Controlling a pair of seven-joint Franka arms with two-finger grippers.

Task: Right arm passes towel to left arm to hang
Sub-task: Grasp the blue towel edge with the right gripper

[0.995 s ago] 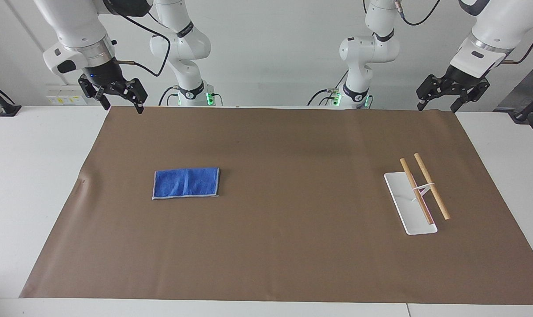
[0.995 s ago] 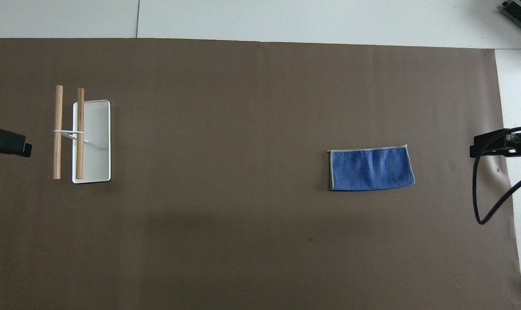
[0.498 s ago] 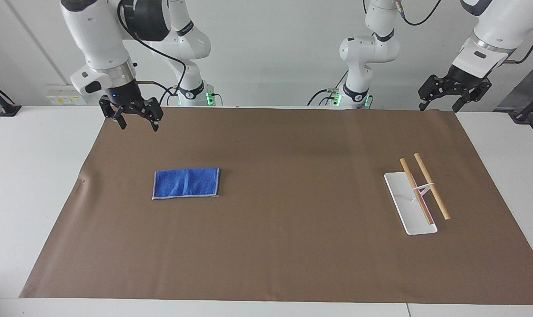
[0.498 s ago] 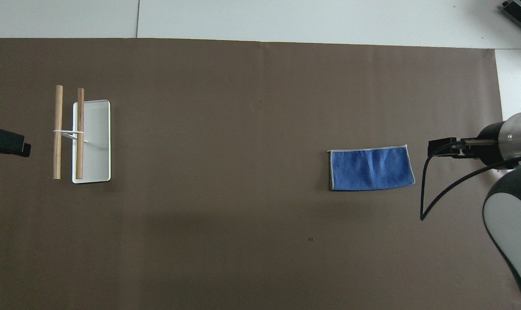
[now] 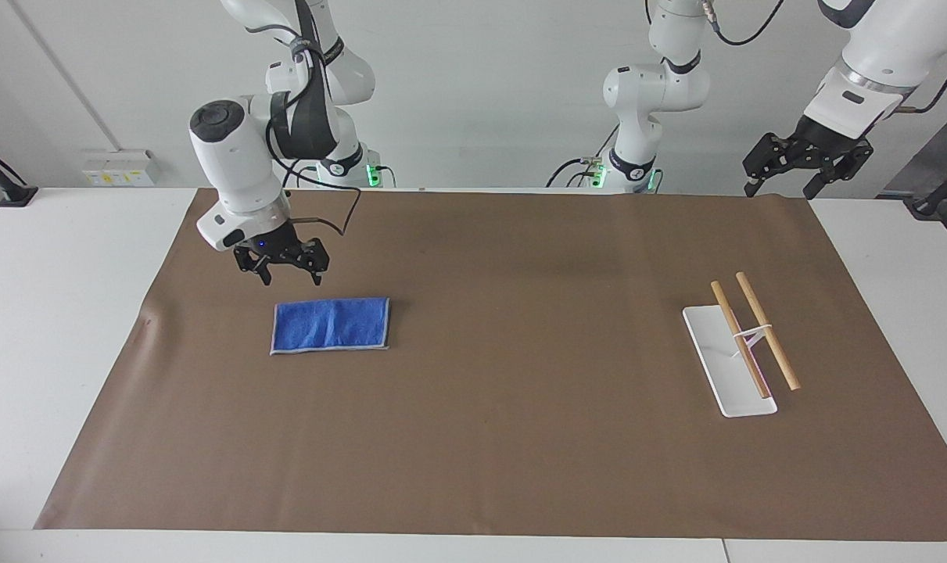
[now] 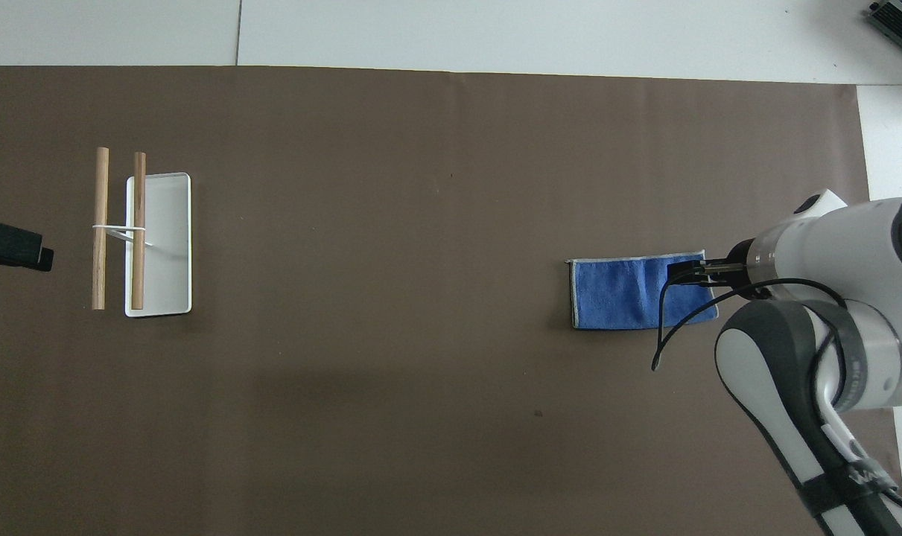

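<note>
Towel (image 5: 330,325) lay flat on the brown mat (image 5: 504,438), toward my right arm's end of the table (image 5: 59,313), a bright-blue rectangle with a pale stitched edge and a few soft creases across it. Nothing touched it.

My right gripper (image 5: 283,271) hung in the air over the mat, above the towel's half away from my bases, at the end toward my right arm's end. Its fingers were spread apart and held nothing. From the overhead view the same gripper (image 6: 687,272) covered the end of the towel (image 6: 622,293) that lies toward my right arm's end, with a black cable (image 6: 670,327) looping down from the wrist across the cloth; in the facing view a gap showed between the fingertips and the cloth, so I was above it, not on it. My right arm (image 5: 242,168) bent down steeply from its base to reach there.

My left gripper (image 5: 803,160) waited high in the air at my left arm's end, above the mat about midway front to back, jaws spread and empty. In the overhead view only a dark part of it (image 6: 11,244) showed at the frame's edge.

Well apart from the towel, toward my left arm's end, stood a small rack (image 5: 751,332): a white base plate (image 5: 719,356) carrying two wooden bars (image 5: 766,328), side by side and parallel, raised on a thin white support.
</note>
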